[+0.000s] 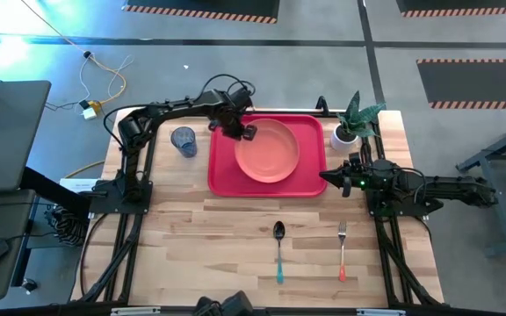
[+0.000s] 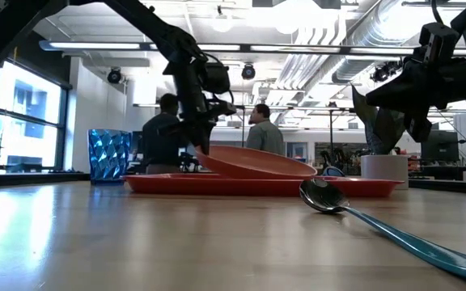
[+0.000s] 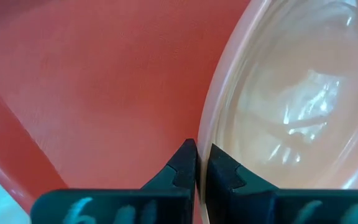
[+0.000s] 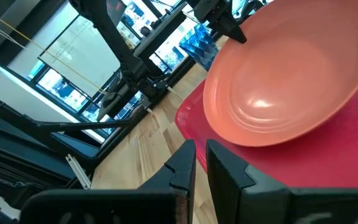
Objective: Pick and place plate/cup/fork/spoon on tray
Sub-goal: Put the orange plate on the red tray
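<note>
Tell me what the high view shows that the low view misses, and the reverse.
Only the high view shows the fork on the bare table, and that the cup stands off the tray. Only the low view shows the plate tilted, one edge lifted by the left gripper, plus two people in the room behind. Both show the spoon, the potted plant and the right gripper beside the tray.

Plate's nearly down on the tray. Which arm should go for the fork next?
Right, probably. The fork lies on the table's right side, near the right gripper, which holds nothing. The left gripper is shut on the plate rim, one side lifted off the tray.
</note>
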Available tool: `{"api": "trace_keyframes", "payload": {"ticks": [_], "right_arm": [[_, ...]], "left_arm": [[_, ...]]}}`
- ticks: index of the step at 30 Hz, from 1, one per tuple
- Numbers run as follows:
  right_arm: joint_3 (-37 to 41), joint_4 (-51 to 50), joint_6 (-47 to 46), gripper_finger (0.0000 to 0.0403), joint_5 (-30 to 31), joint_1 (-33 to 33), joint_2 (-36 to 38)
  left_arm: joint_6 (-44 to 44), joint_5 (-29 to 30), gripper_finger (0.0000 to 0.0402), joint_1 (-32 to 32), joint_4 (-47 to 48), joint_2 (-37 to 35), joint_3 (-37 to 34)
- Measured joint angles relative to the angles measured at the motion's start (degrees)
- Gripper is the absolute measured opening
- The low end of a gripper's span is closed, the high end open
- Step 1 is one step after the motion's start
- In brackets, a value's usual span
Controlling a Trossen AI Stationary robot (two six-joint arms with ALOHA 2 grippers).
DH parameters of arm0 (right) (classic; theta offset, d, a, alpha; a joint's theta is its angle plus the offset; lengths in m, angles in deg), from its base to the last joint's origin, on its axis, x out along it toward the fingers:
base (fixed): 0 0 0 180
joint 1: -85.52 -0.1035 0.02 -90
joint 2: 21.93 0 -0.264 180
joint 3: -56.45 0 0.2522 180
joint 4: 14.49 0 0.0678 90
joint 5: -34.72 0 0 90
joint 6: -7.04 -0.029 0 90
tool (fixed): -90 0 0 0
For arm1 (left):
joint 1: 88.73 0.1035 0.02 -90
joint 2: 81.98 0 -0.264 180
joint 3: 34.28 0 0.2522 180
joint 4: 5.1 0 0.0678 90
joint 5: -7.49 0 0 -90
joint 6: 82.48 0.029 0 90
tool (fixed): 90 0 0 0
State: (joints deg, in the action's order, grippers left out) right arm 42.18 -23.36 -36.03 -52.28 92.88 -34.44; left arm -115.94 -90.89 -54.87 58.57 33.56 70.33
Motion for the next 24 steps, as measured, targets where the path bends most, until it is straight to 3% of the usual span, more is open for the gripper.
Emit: {"api": "trace_keyframes", "payload": {"ticks": [24], "right_arm": [[0.00,0.01,0.00,0.0029,0.02,0.00,0.00]], "left_arm": [[0.64,-0.42,0.0005,-0.93,-0.52,3.74,-0.02]]}}
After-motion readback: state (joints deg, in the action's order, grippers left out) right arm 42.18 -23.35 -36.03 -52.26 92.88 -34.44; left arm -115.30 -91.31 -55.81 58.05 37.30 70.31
